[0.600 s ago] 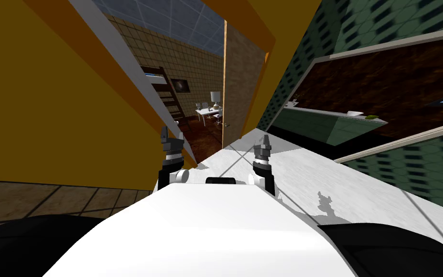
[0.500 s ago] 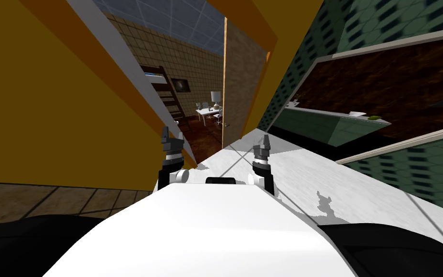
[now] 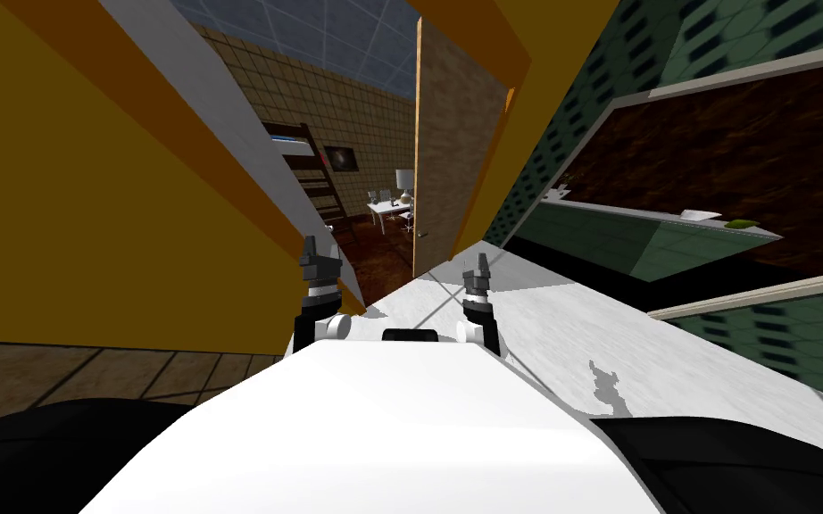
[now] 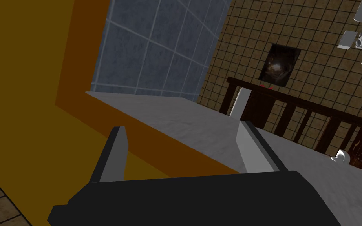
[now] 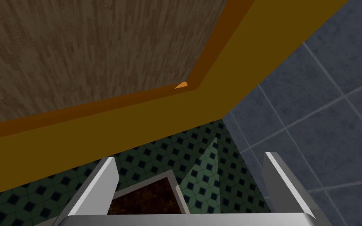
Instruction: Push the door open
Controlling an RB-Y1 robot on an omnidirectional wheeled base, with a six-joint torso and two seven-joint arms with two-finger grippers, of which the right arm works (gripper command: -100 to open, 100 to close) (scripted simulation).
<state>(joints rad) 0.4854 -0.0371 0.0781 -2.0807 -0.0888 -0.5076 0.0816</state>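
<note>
Door [image 3: 454, 152] ajar at twelve o'clock: rigid, hinged, likely best pushed near its free edge; left gripper [image 3: 321, 249], right gripper [image 3: 480, 265] spread, empty.

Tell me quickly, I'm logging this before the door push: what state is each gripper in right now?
Left gripper: open, holding nothing.
Right gripper: open, holding nothing.

Home: bunk bed [image 3: 307, 174], desk [image 3: 383, 207] w/ lamp [image 3: 404, 180]
</note>
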